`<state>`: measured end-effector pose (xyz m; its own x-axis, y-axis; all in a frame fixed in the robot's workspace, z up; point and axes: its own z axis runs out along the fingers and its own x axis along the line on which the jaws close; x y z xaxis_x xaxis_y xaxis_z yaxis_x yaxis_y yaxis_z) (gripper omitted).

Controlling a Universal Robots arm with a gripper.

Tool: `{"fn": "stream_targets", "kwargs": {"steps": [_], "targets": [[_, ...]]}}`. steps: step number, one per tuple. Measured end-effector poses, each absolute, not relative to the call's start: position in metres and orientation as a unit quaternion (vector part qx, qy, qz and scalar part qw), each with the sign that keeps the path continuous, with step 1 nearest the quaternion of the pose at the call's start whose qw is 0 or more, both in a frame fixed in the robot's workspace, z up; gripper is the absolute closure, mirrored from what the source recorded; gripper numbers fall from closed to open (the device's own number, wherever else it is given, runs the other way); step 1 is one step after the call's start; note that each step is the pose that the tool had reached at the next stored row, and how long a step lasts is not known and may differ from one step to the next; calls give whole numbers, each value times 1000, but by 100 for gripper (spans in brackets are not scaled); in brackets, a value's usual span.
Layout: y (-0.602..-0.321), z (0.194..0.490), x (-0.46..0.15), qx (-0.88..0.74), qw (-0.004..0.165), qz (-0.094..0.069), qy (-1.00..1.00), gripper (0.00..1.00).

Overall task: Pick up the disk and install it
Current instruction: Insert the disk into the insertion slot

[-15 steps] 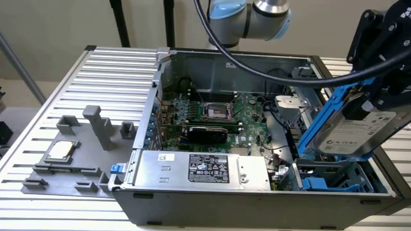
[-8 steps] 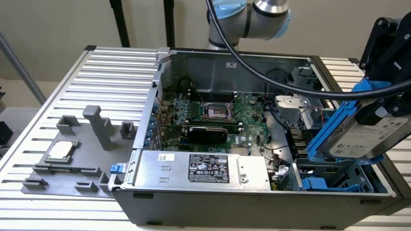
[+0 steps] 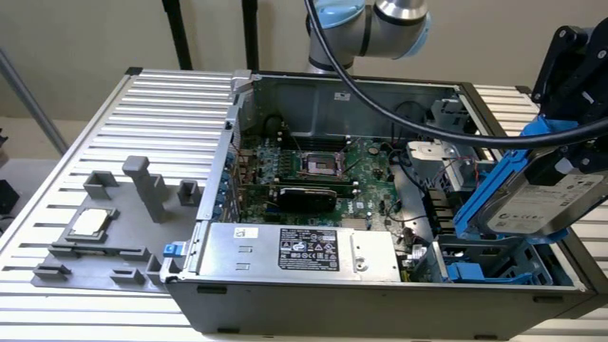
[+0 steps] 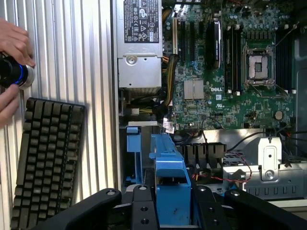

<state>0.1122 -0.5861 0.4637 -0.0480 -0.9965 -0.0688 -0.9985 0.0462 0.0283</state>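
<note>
Your jaws clamp the disk (image 3: 543, 194), and it hangs tilted. Just beneath them it could catch the drive bay (image 3: 480, 269) rim or snag the loose wires (image 4: 225, 178).

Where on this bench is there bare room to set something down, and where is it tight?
Bare: the ribbed metal tabletop beyond the grey fixture plate, on the exterior view's left of the open dark computer case. Crowded: inside the case, from green motherboard to the blue bay by the gripped blue-framed silver disk.
</note>
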Motion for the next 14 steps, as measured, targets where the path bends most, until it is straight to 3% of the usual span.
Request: {"fn": "stream_targets", "kwargs": {"steps": [14], "targets": [[-588, 457, 107, -701, 14, 35, 713, 67]]}}
